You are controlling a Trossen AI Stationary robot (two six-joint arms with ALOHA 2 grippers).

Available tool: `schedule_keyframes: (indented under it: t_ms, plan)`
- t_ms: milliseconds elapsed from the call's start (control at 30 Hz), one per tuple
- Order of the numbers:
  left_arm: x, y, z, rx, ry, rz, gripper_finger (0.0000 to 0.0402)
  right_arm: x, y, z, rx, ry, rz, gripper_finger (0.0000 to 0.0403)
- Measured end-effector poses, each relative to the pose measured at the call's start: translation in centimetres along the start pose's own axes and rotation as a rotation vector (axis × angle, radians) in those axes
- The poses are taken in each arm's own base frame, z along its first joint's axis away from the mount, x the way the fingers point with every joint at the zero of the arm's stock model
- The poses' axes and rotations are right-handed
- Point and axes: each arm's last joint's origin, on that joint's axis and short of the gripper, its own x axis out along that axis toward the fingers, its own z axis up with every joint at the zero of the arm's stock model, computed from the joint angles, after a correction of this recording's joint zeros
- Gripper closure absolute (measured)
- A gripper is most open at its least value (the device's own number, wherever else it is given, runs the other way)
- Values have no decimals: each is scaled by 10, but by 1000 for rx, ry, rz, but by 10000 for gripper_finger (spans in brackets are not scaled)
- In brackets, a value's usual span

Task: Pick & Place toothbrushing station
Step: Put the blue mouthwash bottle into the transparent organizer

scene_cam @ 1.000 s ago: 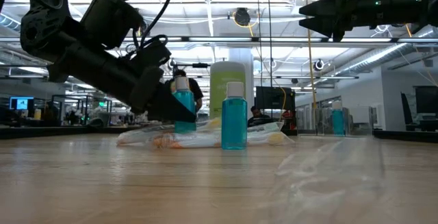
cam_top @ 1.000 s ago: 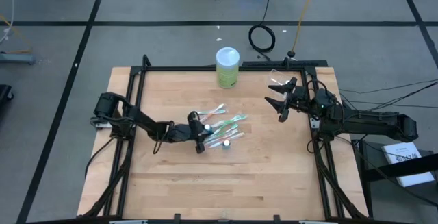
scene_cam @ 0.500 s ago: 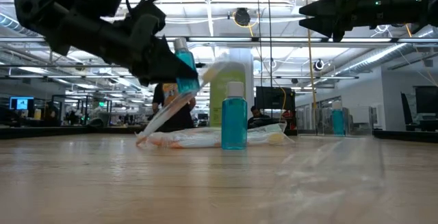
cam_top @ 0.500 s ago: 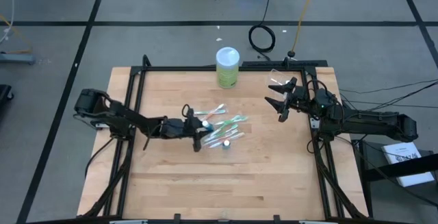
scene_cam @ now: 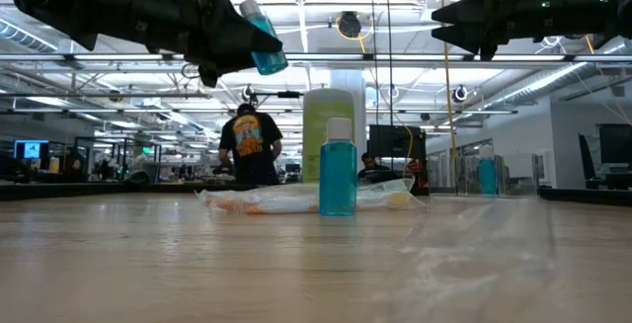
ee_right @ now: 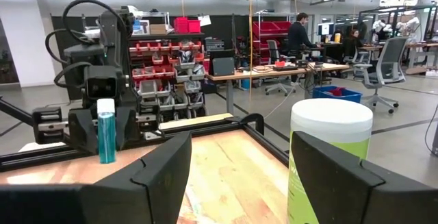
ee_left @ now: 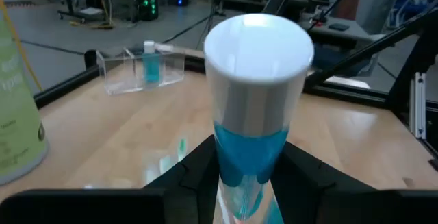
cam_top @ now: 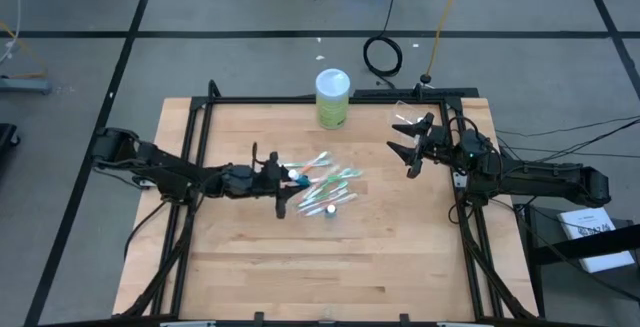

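Left gripper [cam_top: 281, 179] of mine is pinching a tiny teal white-capped tube [scene_cam: 261, 39] up off the table, cap up, and the small clear plastic cup [ee_left: 134, 70] sits well off toward my spread-open right gripper [cam_top: 409, 143].

Bench [cam_top: 400, 257]: pale wood grain, black frame. Held tube [ee_left: 252, 125]: teal body, white cap. Standing tube [scene_cam: 337, 168]: teal, white cap. Toothbrushes [cam_top: 330, 179]: green-white and orange-white. Cylinder [cam_top: 333, 99]: lime green, white lid. Arms: black. Floor [cam_top: 250, 57]: grey, black lines. Person [scene_cam: 248, 145]: dark shirt, orange-yellow print.
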Motion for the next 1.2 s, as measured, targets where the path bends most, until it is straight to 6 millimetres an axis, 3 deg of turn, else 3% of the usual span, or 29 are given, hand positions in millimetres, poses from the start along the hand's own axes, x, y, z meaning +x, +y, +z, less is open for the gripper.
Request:
schedule_keyframes:
  t_ms: [300, 667, 867, 1200]
  plan:
    - [1, 0, -2, 4, 29, 8, 279, 0, 0, 0, 0, 0, 3, 156]
    - [21, 2, 26, 111, 259, 79, 279, 0, 0, 0, 25, 0, 3, 156]
    - [25, 20, 31, 167, 258, 133, 279, 0, 0, 0, 24, 0, 2, 156]
    - [28, 62, 38, 112, 249, 209, 279, 0, 0, 0, -6, 1, 6, 156]
